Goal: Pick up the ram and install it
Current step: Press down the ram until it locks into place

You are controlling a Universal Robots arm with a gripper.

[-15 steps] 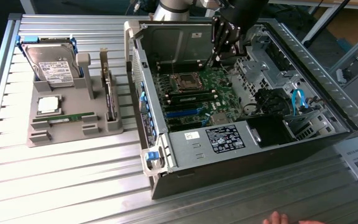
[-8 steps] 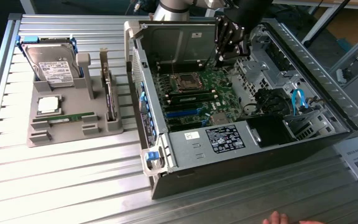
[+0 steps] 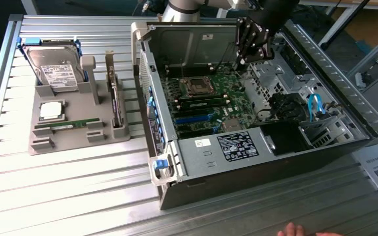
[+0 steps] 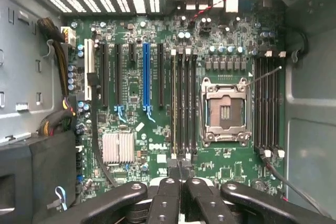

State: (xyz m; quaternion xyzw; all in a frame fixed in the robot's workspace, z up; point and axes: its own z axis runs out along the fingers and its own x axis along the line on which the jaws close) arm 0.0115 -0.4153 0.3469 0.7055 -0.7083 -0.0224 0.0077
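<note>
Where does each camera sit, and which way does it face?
Exterior view: off the arm, high over the table, looking down on tray and open case; arm and hand show above the case.
Wrist view: on the wrist, looking into the case at the motherboard; the shut hand's fingers show.
Shared: case, motherboard, socket, hand.

Count: 1 worktop (image 3: 77,187), 1 open computer case (image 3: 196,147), 1 motherboard (image 4: 231,166), 1 processor socket (image 4: 226,109), 1 blue slot (image 4: 146,74), 1 heatsink (image 4: 118,147). 1 grey tray (image 3: 77,141) carrying 1 hard drive (image 3: 57,73), 1 processor chip (image 3: 51,110), 1 ram stick (image 3: 67,125), 1 expansion card (image 3: 114,105). 1 hand (image 3: 294,230) at the edge.
</note>
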